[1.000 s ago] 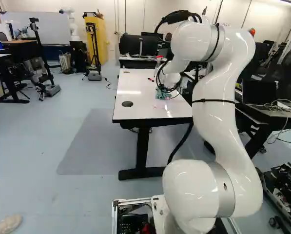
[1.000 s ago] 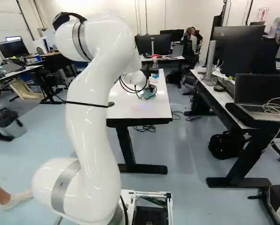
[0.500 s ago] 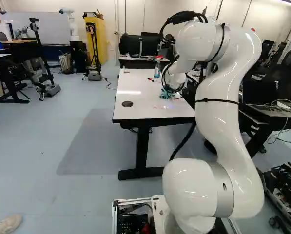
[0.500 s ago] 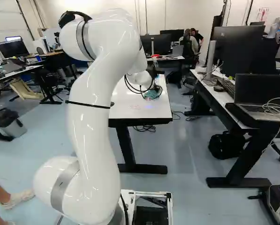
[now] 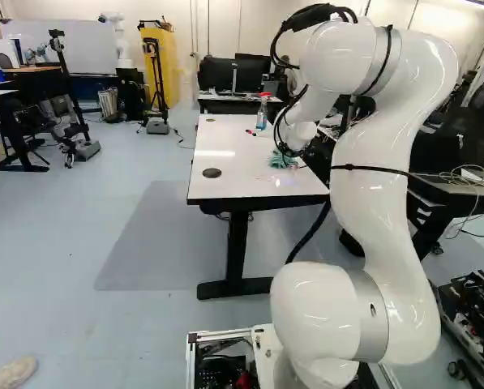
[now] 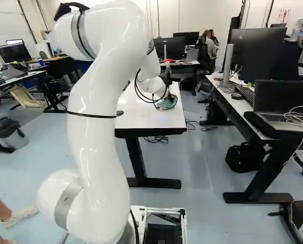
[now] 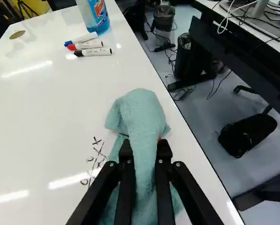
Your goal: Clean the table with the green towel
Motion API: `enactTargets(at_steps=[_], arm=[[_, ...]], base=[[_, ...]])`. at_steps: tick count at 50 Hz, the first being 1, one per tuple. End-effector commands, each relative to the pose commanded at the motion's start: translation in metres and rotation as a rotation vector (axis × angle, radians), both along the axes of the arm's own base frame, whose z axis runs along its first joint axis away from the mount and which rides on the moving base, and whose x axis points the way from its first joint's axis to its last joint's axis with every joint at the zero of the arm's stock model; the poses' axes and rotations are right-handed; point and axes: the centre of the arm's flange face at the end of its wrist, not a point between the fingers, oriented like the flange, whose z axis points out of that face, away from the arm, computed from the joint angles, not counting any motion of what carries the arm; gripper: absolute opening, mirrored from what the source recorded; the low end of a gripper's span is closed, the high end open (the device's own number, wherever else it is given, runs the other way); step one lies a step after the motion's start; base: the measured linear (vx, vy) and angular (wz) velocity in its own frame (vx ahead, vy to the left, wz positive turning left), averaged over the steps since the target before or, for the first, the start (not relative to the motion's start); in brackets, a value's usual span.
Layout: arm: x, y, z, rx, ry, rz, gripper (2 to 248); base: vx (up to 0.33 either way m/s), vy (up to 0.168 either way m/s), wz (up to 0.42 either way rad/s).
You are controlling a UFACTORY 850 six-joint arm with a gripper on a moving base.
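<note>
At the table's right side in the left base view is my gripper [image 5: 292,154], mostly hidden by the wrist and cables. In the wrist view the gripper [image 7: 144,152] is shut on the green towel [image 7: 142,112], whose cloth bunches between both fingers and spreads on the white table [image 7: 50,117]. Black handwritten marks [image 7: 95,161] lie beside the towel, partly next to its edge. The towel [image 5: 282,160] also shows under the wrist in the left base view.
Ahead on the table lie several markers [image 7: 90,44] and a spray bottle [image 7: 95,16]. A desk with a laptop [image 6: 280,104] stands to the right. Another robot [image 5: 118,40] is at the far back. Beyond the table's right edge a black bag [image 7: 247,135] is on the floor.
The arm has swung to the right and slightly nearer, carrying the towel over the table toward its right edge. The spray bottle has come into fuller view in the left base view.
</note>
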Motion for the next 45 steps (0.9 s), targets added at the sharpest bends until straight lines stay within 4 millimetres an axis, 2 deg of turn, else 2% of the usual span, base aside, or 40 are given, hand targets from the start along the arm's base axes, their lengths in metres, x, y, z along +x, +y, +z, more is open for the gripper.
enactTargets(at_steps=[25, 45], arm=[[-0.038, 0.027, 0.005, 0.007, 0.030, 0.028, 47], [-0.043, 0.060, 0.006, 0.008, 0.036, 0.081, 47]], base=[[0.000, 0.000, 0.000], [0.000, 0.000, 0.000]])
